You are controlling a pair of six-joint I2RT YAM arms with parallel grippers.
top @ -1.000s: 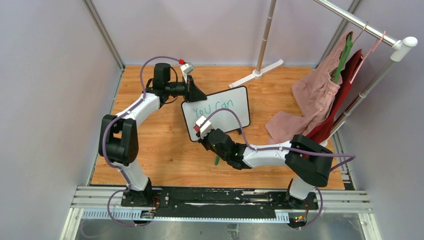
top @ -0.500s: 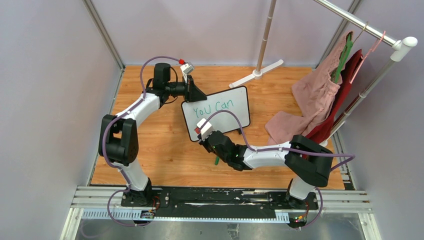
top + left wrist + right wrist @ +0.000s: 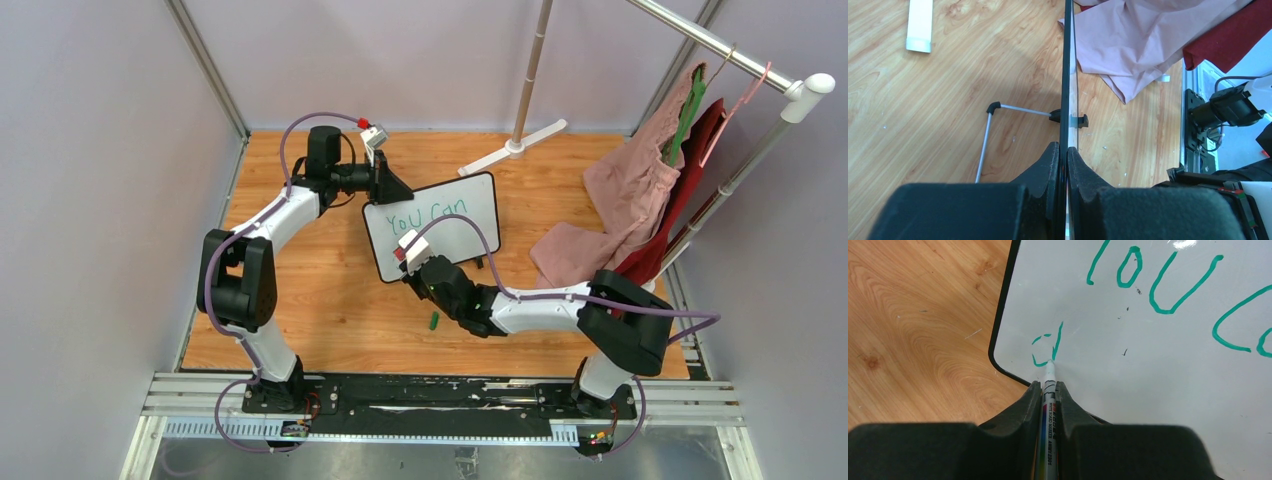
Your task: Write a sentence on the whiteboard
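The whiteboard stands tilted on the wooden table. My left gripper is shut on its top left corner, and the left wrist view shows the board's edge clamped between the pads of that gripper. The sentence reads "You can" in green. My right gripper is shut on a whiteboard marker. Its tip touches the board at the foot of a green "d" near the lower left corner. In the top view my right wrist hides that spot.
A green marker cap lies on the table below my right wrist. A clothes rack at the right holds a pink garment and a red one. The rack's white foot lies behind the board. The board's wire stand props it.
My right arm has shifted slightly to the right along the board. My left arm and the board have not moved.
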